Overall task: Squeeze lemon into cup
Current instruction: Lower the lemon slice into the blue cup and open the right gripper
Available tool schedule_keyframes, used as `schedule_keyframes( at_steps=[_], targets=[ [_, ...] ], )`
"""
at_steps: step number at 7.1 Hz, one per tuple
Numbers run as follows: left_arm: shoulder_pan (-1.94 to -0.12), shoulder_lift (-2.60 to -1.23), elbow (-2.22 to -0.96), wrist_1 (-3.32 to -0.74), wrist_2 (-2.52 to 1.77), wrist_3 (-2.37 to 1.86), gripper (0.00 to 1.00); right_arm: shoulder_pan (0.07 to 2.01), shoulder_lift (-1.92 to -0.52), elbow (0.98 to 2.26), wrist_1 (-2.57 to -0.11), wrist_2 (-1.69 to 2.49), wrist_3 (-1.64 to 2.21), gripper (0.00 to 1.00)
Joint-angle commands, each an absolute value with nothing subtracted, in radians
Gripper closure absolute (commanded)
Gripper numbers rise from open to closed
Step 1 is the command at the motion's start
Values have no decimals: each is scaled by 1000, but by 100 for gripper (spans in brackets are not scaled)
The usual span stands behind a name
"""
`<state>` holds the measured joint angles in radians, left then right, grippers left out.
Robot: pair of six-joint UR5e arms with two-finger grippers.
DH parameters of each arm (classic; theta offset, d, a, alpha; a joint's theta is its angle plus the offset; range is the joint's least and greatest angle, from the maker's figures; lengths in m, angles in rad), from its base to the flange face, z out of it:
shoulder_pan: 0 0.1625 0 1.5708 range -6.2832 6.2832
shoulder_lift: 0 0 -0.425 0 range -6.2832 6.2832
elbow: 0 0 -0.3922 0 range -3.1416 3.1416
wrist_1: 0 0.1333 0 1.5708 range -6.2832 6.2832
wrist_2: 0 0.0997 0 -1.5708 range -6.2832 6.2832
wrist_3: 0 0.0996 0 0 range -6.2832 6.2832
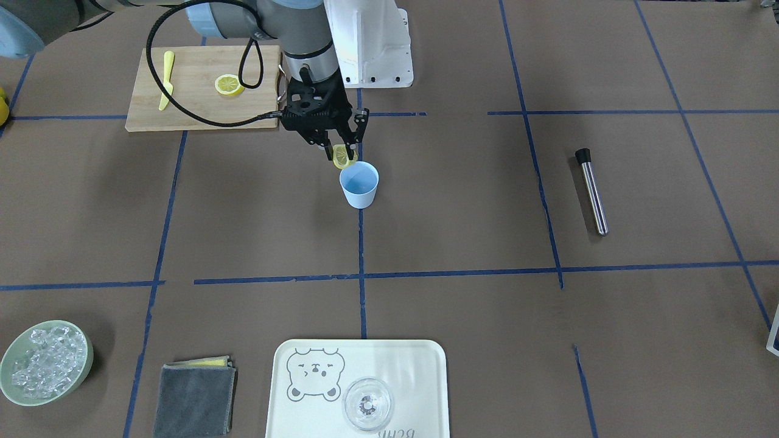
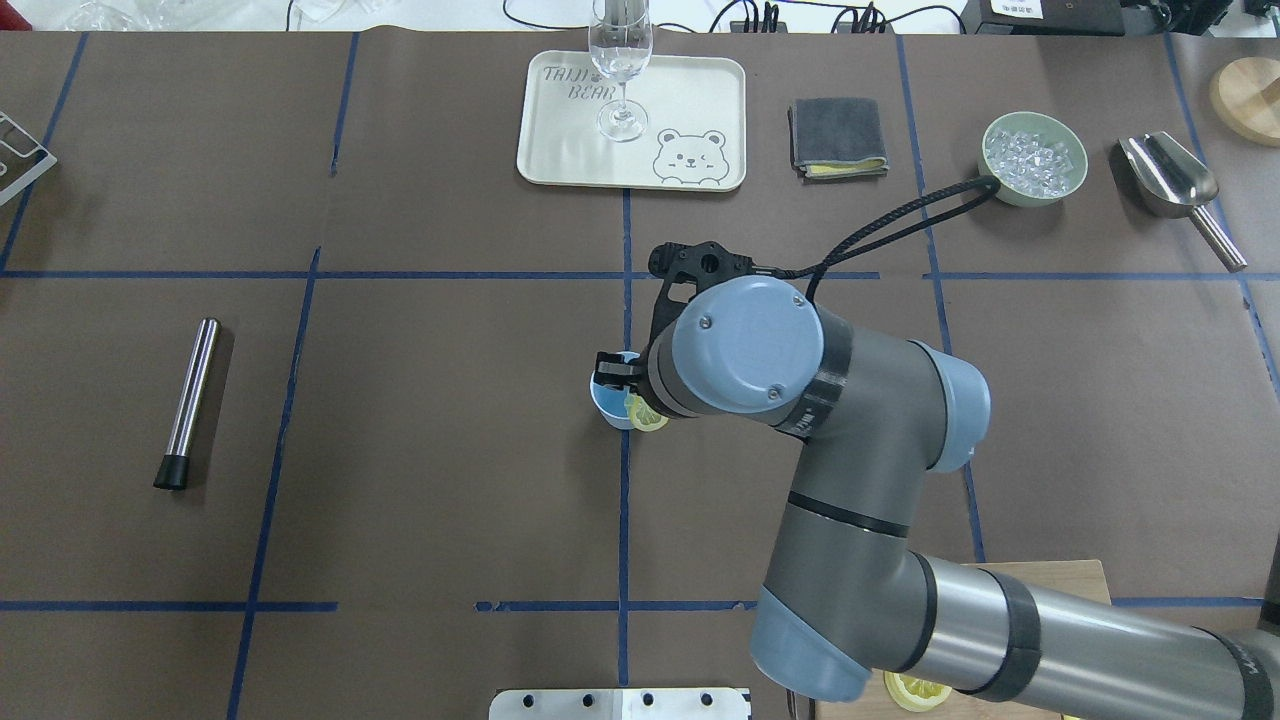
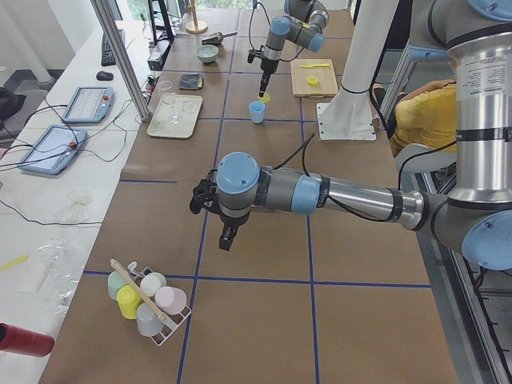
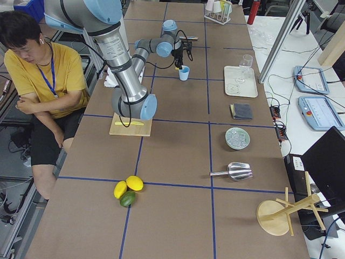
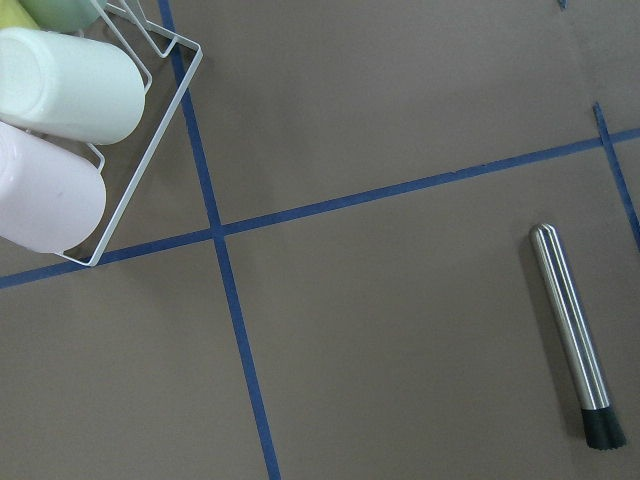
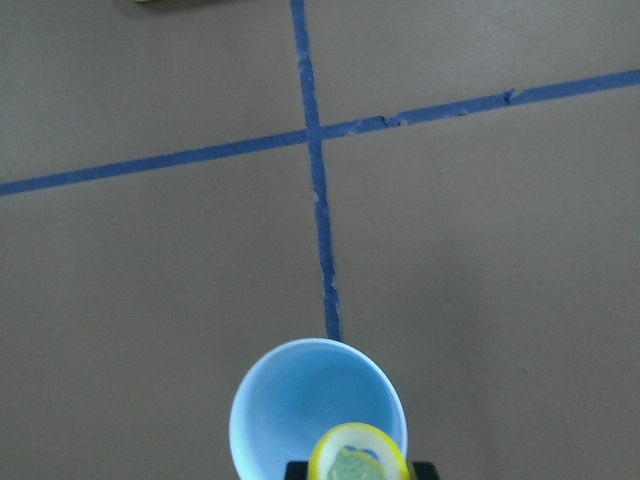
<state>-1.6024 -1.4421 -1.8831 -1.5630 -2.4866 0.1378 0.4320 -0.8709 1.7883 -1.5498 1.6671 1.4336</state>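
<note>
Right hand (image 1: 339, 149) clamped on the lemon (image 1: 341, 157) above the rim of the cup (image 1: 359, 187); left hand (image 3: 226, 237) opening cannot be told; tray (image 2: 560, 150) print reads "BEAR".

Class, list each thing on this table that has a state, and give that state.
cup, upright, looks empty
lemon, gripped above the cup's rim
right gripper, shut on the lemon
glass, upright on the tray, looks empty
bowl, filled with ice
cloth, folded
</note>
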Motion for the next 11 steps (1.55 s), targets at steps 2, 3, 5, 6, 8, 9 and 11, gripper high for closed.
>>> schedule_keyframes(
  at_steps=[2, 3, 5, 6, 8, 9, 11],
  targets=[
    [-1603, -1434, -1891, -1563, -2488, 137, 0, 456, -802, 1674, -1545, 1669, 1431, 55],
    [-1603, -1434, -1893, -1563, -2490, 133, 0, 454, -805, 1672, -1545, 1669, 1431, 46],
    [-1601, -1436, -1890, -1563, -2500, 132, 0, 448, -805, 1670, -1545, 1669, 1433, 18],
    [-1601, -1436, -1890, -1563, -2500, 132, 0, 437, -807, 1671, -1543, 1669, 1433, 14],
    [-1598, -1443, -1890, -1563, -2500, 100, 0, 431, -810, 1674, -1543, 1670, 1431, 7],
    [-1591, -1448, -1884, -1618, -2502, 71, 0, 433, -811, 1695, -1543, 1701, 1428, 7],
    [-1437, -1450, -1821, -1910, -2490, -186, 0, 471, -946, 1870, -1552, 1782, 1417, 0]
  ],
)
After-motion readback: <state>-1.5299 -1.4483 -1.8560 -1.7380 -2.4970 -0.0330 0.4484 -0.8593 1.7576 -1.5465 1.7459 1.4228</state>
